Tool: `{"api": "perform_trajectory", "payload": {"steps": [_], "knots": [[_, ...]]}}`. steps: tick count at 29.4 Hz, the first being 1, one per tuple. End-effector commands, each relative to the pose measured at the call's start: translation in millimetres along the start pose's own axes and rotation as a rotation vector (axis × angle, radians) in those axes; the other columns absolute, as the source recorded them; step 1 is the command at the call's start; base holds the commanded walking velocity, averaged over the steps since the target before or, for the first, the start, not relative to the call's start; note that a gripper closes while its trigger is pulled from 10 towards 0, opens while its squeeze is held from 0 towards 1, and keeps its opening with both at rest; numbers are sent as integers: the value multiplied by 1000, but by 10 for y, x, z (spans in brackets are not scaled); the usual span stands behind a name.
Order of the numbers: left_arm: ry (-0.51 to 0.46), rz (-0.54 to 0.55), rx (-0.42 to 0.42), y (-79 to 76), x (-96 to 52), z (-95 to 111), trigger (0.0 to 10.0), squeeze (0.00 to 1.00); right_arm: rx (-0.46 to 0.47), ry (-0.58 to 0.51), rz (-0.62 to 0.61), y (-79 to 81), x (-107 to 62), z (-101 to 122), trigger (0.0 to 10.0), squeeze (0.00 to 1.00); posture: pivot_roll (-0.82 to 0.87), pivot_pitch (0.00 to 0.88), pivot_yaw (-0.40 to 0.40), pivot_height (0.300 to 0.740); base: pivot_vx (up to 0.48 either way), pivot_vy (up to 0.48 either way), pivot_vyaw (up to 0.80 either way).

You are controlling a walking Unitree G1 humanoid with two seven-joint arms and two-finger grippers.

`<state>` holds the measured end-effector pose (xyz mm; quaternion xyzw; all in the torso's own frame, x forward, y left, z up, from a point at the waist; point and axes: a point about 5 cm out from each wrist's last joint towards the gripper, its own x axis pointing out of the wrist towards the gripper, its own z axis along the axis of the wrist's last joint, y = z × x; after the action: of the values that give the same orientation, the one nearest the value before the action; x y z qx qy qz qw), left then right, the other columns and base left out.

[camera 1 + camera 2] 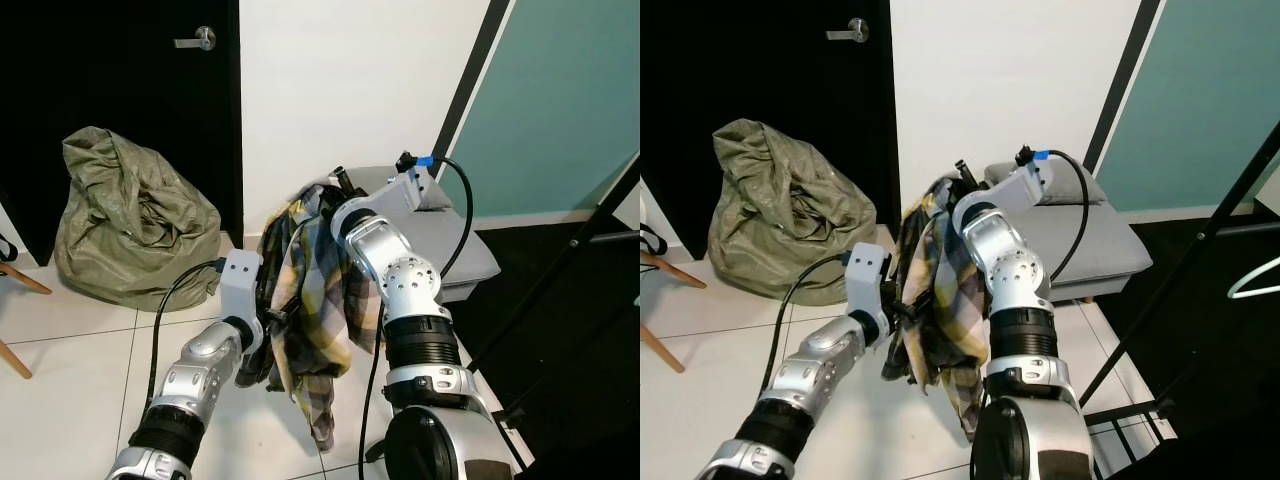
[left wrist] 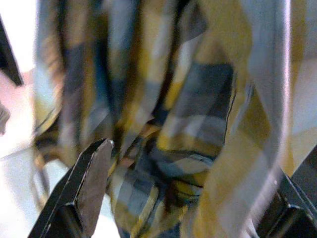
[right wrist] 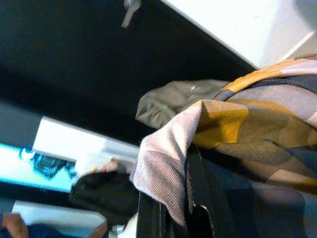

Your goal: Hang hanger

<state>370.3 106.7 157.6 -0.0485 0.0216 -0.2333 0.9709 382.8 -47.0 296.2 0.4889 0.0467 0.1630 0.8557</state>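
Two pincers on one yellow-and-grey plaid shirt point(image 1: 318, 300): right pincer point(image 1: 335, 190) clamped at the collar, holding it up off the floor, while left pincer point(image 2: 188, 198), spread wide, steadies the hanging cloth. Can spot a white hanger at the right edge of the right eye view.

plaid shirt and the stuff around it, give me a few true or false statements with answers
1. The plaid shirt hangs off the floor, held up near the right gripper. True.
2. The left gripper is shut tight on the door handle. False: its fingers stand open at the shirt's cloth.
3. A green bag sits on the floor by the dark door. True.
4. The shirt is plain red. False: it is yellow, grey and dark plaid.
5. A grey bench stands behind the right arm. True.
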Motion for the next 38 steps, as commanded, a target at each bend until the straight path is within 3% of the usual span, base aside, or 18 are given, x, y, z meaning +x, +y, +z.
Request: {"api": "perform_trajectory", "payload": {"steps": [1,6,17,18,20,21,23,24,38], "knots": [[2,-18,-18,-32,9,-37,10000,0,38,44,50,54,-30,-160,0,0,-17,191,-109,740,0,0,0],[11,-31,5,-49,87,-44,10000,0,49,99,81,94,-98,-226,0,0,-18,192,-103,740,0,0,0],[17,68,20,11,176,-24,10000,0,51,178,102,127,-234,-399,0,0,-11,184,-91,740,0,0,0],[23,90,37,49,172,-22,8118,0,52,189,107,131,-261,-427,0,0,-9,171,-87,740,0,0,0],[24,93,40,56,171,-21,8118,0,53,191,109,132,-266,-433,0,0,-9,171,-87,740,0,0,0],[22,115,50,88,172,-9,1294,0,54,197,110,138,-274,-444,0,0,-13,179,-93,740,0,0,0],[20,132,57,110,175,2,1294,0,54,201,110,143,-276,-449,0,0,-12,180,-93,740,0,0,0],[14,150,69,138,169,16,0,0,57,207,114,155,-287,-462,0,0,-10,180,-92,740,0,0,0],[-41,269,114,366,77,111,0,0,55,215,107,129,-338,-458,0,0,-15,195,-102,740,0,0,0]]}}
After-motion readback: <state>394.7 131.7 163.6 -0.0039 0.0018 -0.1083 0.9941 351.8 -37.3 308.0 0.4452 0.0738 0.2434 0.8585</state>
